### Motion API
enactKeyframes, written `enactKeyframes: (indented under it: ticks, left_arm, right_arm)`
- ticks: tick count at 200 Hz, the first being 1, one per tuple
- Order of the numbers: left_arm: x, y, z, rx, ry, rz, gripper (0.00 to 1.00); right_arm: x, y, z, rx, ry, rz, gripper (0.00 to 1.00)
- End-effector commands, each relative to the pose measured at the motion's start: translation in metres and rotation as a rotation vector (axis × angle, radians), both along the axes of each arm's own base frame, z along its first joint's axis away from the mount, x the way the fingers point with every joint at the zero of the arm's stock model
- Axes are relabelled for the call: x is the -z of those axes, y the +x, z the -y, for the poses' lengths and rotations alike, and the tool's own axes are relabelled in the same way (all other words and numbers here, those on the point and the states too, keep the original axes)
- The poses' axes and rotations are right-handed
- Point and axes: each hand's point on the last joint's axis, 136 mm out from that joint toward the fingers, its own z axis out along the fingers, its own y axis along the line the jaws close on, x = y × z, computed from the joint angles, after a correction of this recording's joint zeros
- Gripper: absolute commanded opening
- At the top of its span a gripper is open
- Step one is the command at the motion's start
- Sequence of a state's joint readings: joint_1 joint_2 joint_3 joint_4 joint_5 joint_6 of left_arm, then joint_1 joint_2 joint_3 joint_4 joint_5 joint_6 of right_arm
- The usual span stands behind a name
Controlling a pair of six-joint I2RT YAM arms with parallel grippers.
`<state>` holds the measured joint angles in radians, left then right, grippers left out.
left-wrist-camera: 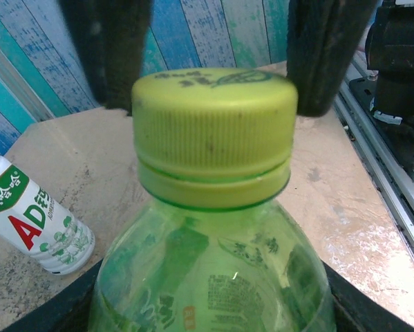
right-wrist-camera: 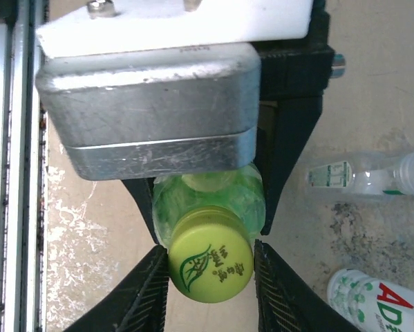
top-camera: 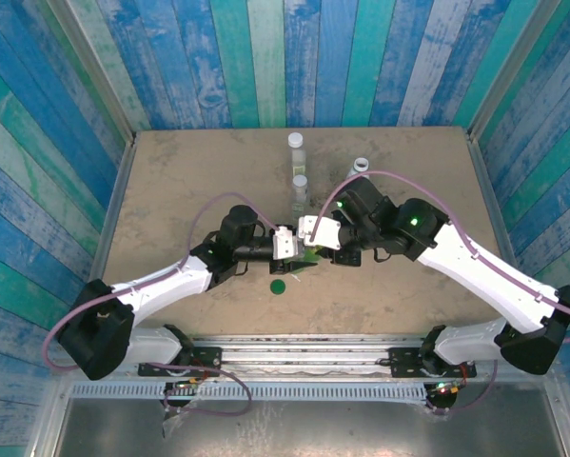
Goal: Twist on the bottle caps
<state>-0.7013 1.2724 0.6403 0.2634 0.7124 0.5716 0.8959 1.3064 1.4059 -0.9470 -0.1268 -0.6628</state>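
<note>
**Cross-threading risk at the cap**

Left gripper (top-camera: 287,244) pinches the green bottle (left-wrist-camera: 213,277) at mid-table, between the arms. Right gripper (right-wrist-camera: 211,294) squeezes the yellow-green cap (right-wrist-camera: 210,263) seated on its neck. A tilted turn could jam the threads; a weak pinch would let the bottle spin.

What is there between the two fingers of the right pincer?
The yellow-green cap, sitting on the green bottle, lies between the fingers of the right pincer. The right wrist view shows this; whether the fingers press it, I cannot tell.
</note>
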Motion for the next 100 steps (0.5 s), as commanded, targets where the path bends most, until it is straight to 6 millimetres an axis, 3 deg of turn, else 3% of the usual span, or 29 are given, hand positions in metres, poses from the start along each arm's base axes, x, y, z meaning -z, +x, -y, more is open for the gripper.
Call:
enactKeyframes:
  ticks: [1, 40, 61, 77, 100]
  left_arm:
    - [-0.014, -0.005, 0.001, 0.032, -0.023, 0.029, 0.45]
    - [-0.015, -0.004, 0.001, 0.022, -0.023, 0.030, 0.45]
    - [-0.014, 0.001, 0.001, -0.005, -0.019, 0.032, 0.45]
    - [-0.014, 0.007, 0.000, -0.040, -0.015, 0.033, 0.43]
    - [-0.015, 0.014, -0.001, -0.082, -0.020, 0.043, 0.43]
  right_arm:
    - [-0.003, -0.004, 0.001, -0.045, -0.013, 0.000, 0.33]
    - [-0.001, -0.001, 0.004, 0.017, -0.013, -0.021, 0.23]
    - [-0.007, 0.020, 0.003, 0.300, 0.066, -0.076, 0.13]
    - [-0.007, 0.024, 0.003, 0.452, 0.115, -0.151, 0.01]
    - [0.006, 0.032, 0.013, 0.703, 0.160, -0.168, 0.01]
